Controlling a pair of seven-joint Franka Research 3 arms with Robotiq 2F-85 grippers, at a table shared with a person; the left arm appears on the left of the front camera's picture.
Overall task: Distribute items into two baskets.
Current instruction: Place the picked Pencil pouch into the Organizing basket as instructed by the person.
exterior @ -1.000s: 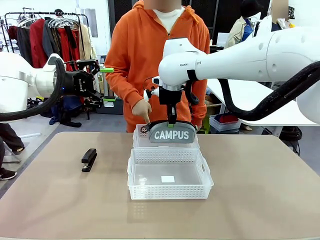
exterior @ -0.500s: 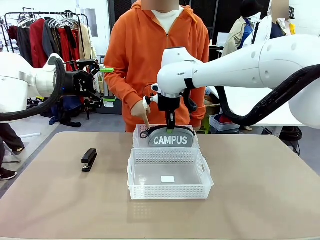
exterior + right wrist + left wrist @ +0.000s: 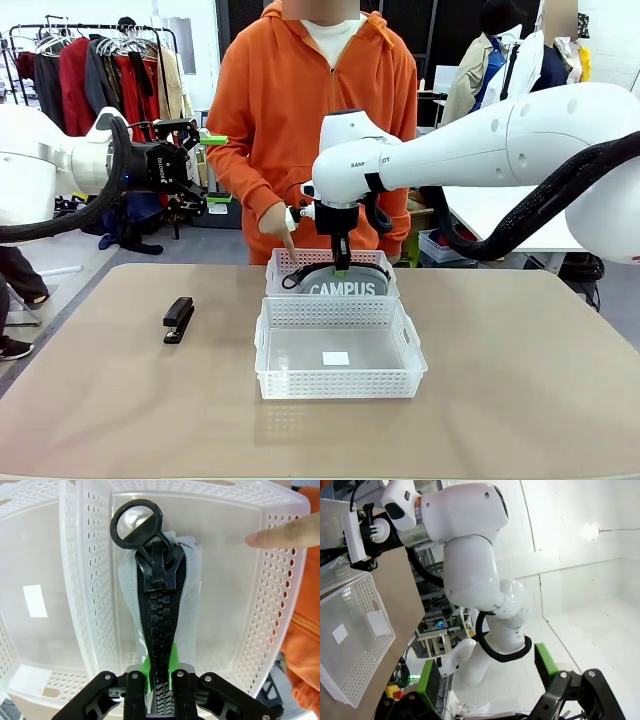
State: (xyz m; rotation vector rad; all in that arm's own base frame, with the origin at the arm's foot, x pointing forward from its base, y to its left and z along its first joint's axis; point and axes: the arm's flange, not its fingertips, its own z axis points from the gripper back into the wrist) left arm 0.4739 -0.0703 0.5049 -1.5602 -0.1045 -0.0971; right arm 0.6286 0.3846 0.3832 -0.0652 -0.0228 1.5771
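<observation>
1. The desk (image 3: 520, 400) carries two white baskets end to end in the middle. A person in an orange hoodie stands at its far side, and one hand (image 3: 279, 218) points a finger down at the farther basket.
2. The far basket (image 3: 283, 262) is where things are happening. A second ago the grey pouch (image 3: 342, 288) hung clear above it. Now the pouch has sunk inside, and only its top and the "CAMPUS" lettering show over the wall.
3. The near basket (image 3: 340, 384) holds nothing but a white label on its floor.
4. The right claw (image 3: 160, 672) is pinched tight on the pouch's zip edge, with the pouch hanging upright beneath it. I can't tell whether the pouch has reached the basket floor. Letting go looks like the next move.
5. The left claw (image 3: 212, 170) is raised off to the left, jaws wide apart and holding nothing.
6. The stapler (image 3: 179, 319) lies on the desk well left of the baskets, untouched. By my guess it is meant for the near basket.
</observation>
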